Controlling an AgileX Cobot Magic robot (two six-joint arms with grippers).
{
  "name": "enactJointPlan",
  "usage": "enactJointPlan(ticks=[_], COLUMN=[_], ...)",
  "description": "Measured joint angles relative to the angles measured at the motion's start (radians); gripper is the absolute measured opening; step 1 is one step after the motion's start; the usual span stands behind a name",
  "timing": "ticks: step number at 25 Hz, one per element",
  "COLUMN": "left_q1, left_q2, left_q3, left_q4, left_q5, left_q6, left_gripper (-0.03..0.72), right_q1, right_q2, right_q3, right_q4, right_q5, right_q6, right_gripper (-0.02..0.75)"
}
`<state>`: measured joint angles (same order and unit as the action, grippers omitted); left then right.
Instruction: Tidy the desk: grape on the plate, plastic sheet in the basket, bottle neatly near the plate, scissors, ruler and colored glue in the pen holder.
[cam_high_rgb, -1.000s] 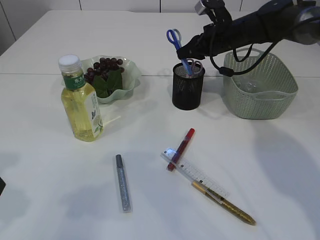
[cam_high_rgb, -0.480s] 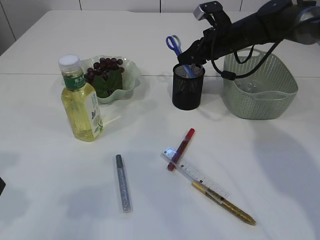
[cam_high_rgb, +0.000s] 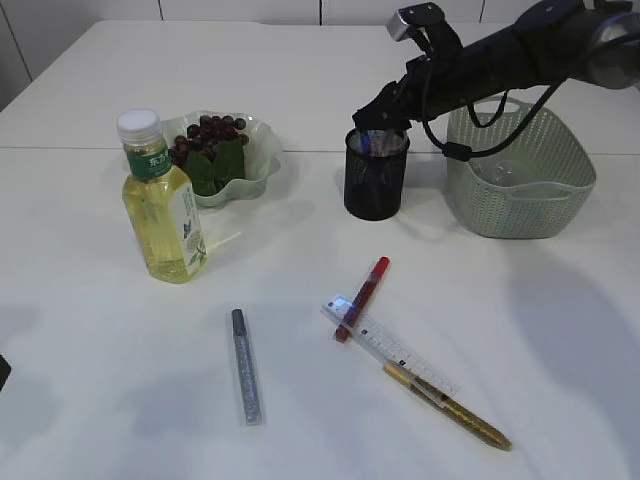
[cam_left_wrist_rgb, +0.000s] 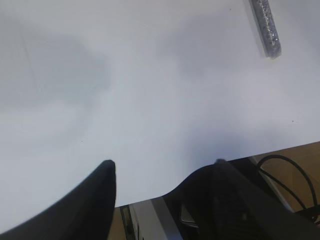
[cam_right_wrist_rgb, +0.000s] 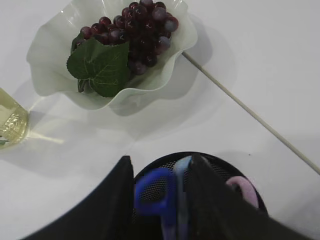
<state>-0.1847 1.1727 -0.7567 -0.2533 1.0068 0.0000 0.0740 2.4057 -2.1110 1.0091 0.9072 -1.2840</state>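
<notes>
Your right gripper hangs directly over the black mesh pen holder at the back of the white desk, its fingers parted, and the blue-handled scissors sit between them, blurred, down inside the holder; whether the fingers touch the handles cannot be told from the wrist view. A pink-handled item (only its loop shows) also stands in the holder. To the right of the holder sits the pale green basket, with something clear lying in its bottom. To the left, the grape bunch with its green leaf rests in the wavy-edged plate, and the bottle of yellow liquid stands upright just in front of the plate's left side. On the front of the desk lie a silver glue pen, a red glue pen lying across the end of the clear ruler, and a gold glue pen beside the ruler's other end. Your left gripper hovers over bare desk near the front edge, fingers spread apart and holding nothing.
</notes>
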Motion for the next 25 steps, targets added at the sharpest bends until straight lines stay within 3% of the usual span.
enactJointPlan(ticks=[4, 7, 16, 21, 25], left_q1=[0.000, 0.000, 0.000, 0.000, 0.000], left_q2=[0.000, 0.000, 0.000, 0.000, 0.000], left_q3=[0.000, 0.000, 0.000, 0.000, 0.000], left_q4=[0.000, 0.000, 0.002, 0.002, 0.002], left_q5=[0.000, 0.000, 0.000, 0.000, 0.000], left_q6=[0.000, 0.000, 0.000, 0.000, 0.000], left_gripper=[0.443, 0.443, 0.443, 0.443, 0.443], right_q1=[0.000, 0.000, 0.009, 0.040, 0.045], right_q2=[0.000, -0.022, -0.241, -0.355, -0.460], right_q3=[0.000, 0.000, 0.000, 0.000, 0.064], right_q4=[-0.004, -0.069, -0.531, -0.681, -0.713], right_q5=[0.004, 0.031, 0.223, 0.297, 0.304], right_q6=[0.070, 0.202, 0.786, 0.915, 0.949], right_gripper=[0.299, 0.301, 0.301, 0.301, 0.301])
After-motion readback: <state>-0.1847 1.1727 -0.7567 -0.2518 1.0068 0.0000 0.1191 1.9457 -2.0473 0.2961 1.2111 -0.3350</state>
